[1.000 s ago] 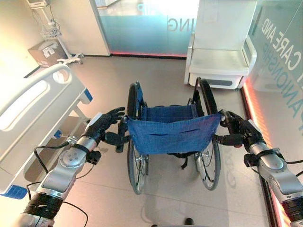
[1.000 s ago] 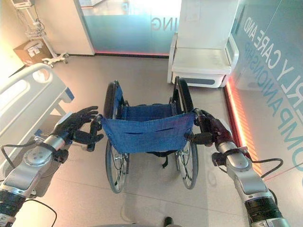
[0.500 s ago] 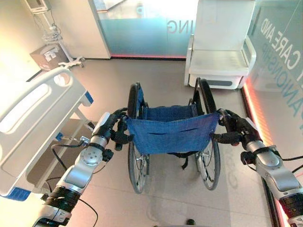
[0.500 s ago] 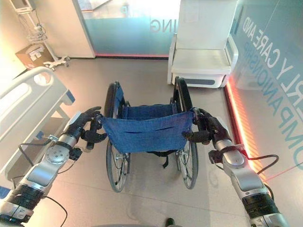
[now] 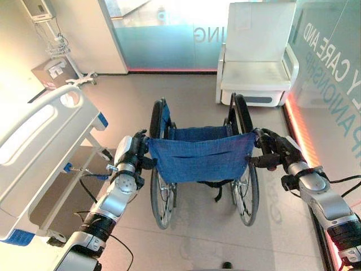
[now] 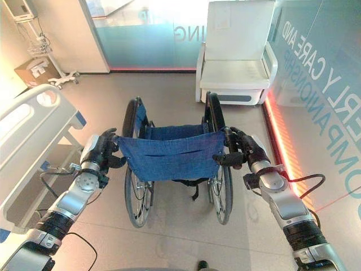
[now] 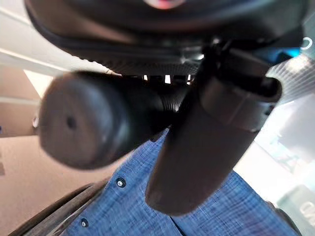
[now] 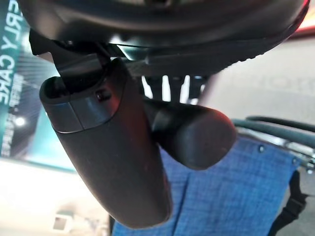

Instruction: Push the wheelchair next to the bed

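Arms are reaching forward, left hand (image 5: 131, 151) and right hand (image 5: 276, 153) each curling round a push handle of the wheelchair (image 5: 198, 158), which is standing just beside the bed (image 5: 39, 141).

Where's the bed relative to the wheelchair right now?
The bed sits on the robot's left, its footboard rail just left of the wheelchair and the left hand.

both arms reach forward, left hand (image 5: 131, 151) and right hand (image 5: 278, 153) with fingers (image 8: 192, 135) curled loosely.
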Available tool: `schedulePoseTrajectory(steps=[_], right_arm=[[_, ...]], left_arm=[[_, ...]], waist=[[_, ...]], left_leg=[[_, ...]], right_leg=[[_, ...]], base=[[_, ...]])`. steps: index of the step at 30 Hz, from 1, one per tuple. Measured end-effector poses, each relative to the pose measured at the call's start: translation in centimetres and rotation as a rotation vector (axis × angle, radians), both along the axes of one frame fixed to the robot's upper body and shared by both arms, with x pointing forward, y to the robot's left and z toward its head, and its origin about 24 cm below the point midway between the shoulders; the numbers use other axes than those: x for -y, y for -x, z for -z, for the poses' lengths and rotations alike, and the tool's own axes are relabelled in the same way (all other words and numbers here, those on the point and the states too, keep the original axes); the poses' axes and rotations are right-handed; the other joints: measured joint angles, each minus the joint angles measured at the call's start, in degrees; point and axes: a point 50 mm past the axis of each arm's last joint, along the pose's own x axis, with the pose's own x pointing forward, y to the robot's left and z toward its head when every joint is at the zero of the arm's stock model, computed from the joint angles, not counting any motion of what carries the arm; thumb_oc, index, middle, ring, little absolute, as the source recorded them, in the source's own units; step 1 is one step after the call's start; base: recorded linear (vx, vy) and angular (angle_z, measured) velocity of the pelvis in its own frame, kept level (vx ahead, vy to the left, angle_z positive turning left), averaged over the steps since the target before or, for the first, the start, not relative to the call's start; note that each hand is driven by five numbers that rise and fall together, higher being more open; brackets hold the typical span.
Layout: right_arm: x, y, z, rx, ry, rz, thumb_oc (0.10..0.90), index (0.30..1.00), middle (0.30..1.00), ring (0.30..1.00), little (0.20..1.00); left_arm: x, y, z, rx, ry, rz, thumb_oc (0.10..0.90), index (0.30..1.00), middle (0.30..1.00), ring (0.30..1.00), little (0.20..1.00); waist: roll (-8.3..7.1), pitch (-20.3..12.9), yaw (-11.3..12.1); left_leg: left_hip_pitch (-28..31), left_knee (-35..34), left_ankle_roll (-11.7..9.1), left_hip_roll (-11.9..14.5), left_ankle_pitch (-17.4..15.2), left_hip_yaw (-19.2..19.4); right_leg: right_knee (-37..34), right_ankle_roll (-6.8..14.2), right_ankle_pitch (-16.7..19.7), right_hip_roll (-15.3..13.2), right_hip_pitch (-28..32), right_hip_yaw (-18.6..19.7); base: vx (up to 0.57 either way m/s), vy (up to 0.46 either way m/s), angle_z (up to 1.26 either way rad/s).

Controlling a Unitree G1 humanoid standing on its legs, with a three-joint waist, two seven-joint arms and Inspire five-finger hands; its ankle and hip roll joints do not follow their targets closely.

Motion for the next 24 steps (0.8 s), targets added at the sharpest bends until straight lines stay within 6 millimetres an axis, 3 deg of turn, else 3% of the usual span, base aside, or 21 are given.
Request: schedulePoseTrajectory(steps=[9,24], right_arm=[[-0.3,-0.3,0.0,-0.028,0.054,-0.008,0.800,0.900,0.900,0.900,0.900],[-1.1,-1.4,-0.7,-0.080,0.161,-0.073,0.800,0.900,0.900,0.900,0.900]], left_arm=[[0.4,-0.2,1.9,-0.078,0.064,-0.041,0.800,0.900,0.900,0.900,0.900],[-3.1,-1.5,2.8,-0.295,0.600,-0.114,0.800,0.900,0.900,0.900,0.900]], waist=[[1.14,-1.82,0.01],[2.45,-2.95,-0.81]], left_leg=[[0.02,-0.29,-0.12,0.17,0.08,0.07],[0.03,-0.29,-0.73,0.91,0.47,0.08]], right_leg=[[-0.05,0.26,-0.27,0.01,0.10,-1.01],[-0.25,0.12,-0.27,0.51,0.20,-1.16]], base=[[0.00,-0.002,0.01],[0.00,0.000,0.00]])
